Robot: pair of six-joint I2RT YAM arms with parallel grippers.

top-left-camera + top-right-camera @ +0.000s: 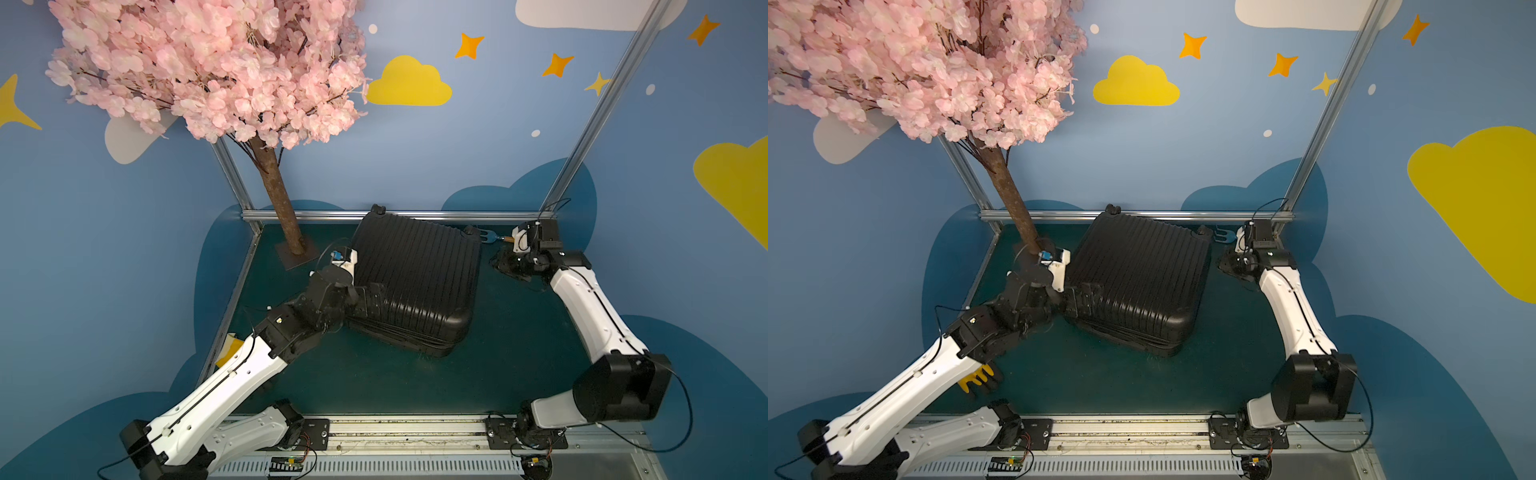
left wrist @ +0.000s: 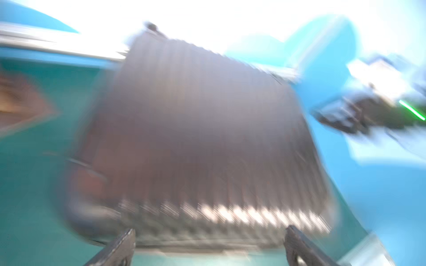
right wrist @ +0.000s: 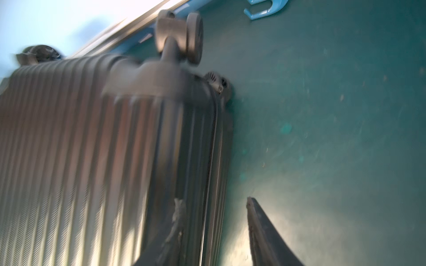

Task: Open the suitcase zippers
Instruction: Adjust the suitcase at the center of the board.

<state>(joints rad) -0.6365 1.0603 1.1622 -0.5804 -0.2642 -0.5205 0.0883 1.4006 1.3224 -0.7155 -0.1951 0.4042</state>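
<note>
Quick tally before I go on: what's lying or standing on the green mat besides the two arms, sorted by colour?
Black: 1, the suitcase
Blue: 1, a small fork-shaped tool
Yellow: 1, a fingered item, partly hidden
Pink: 1, the blossom tree
Total: 4

suitcase (image 2: pixel 207 138) smeared by blur, zippers (image 3: pixel 212 147) faint

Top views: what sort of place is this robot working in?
Probably a staged demo booth, not a home: a cloud-and-star mural, an artificial pink blossom tree, and an aluminium frame around the green floor holding the suitcase.
</note>
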